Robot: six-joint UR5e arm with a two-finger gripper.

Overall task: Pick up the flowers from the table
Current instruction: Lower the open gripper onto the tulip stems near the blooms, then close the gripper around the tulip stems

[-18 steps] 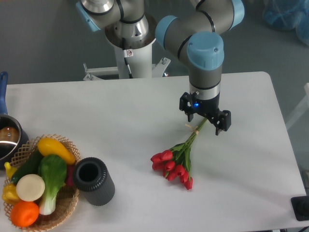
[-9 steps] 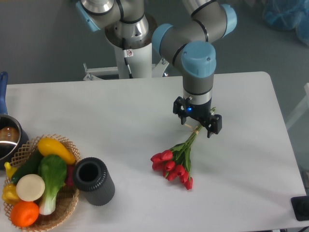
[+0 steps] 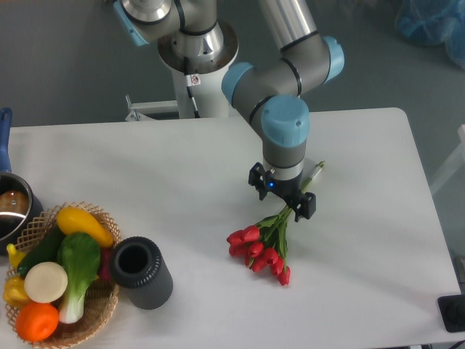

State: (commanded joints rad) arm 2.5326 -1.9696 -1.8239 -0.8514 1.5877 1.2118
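Note:
The flowers, a bunch of red tulips with green leaves, lie on the white table right of centre. The buds point to the near left, and the thin stems run up to the far right. My gripper is open and points down over the stems, just above the leaves. One finger stands on the left of the stems and the other on the right. I cannot tell whether the fingers touch the table. The middle of the stems is hidden under the gripper.
A wicker basket of toy vegetables stands at the near left corner. A black cylinder stands against its right side. A pot sits at the left edge. The robot's base is behind the table.
My gripper has moved left and nearer along the stems towards the leaves. The far stem ends now show behind it. The flowers have not moved.

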